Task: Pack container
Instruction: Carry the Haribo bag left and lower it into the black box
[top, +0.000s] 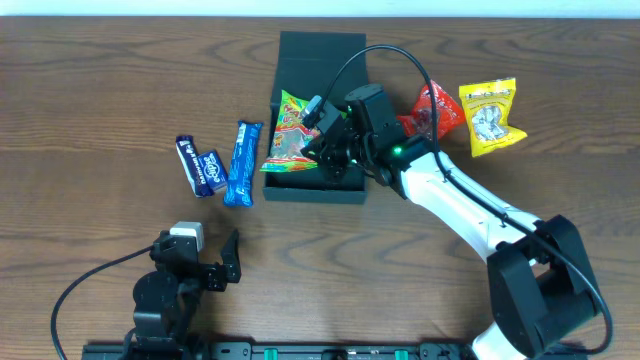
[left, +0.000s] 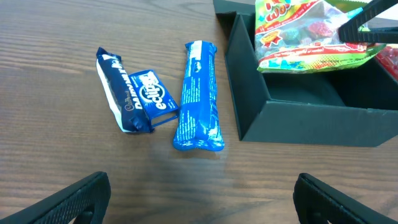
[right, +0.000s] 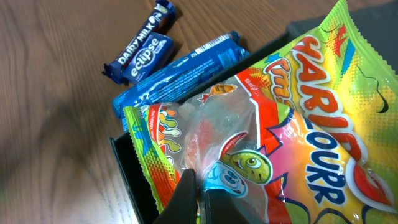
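The dark teal container (top: 312, 188) stands open at the table's middle, its lid (top: 322, 45) flipped back. My right gripper (top: 322, 150) is shut on a green Haribo candy bag (top: 292, 135) and holds it over the container's left side; the pinch shows in the right wrist view (right: 200, 193), where the bag (right: 298, 118) fills the frame. The bag (left: 305, 31) and container (left: 311, 115) also show in the left wrist view. My left gripper (top: 215, 262) is open and empty near the front edge, its fingertips (left: 199, 199) spread wide.
Left of the container lie a blue Oreo packet (top: 241, 163), a blue Eclipse packet (top: 211, 171) and a dark Dairy Milk bar (top: 189, 163). To the right lie a red packet (top: 436, 110) and a yellow packet (top: 490, 117).
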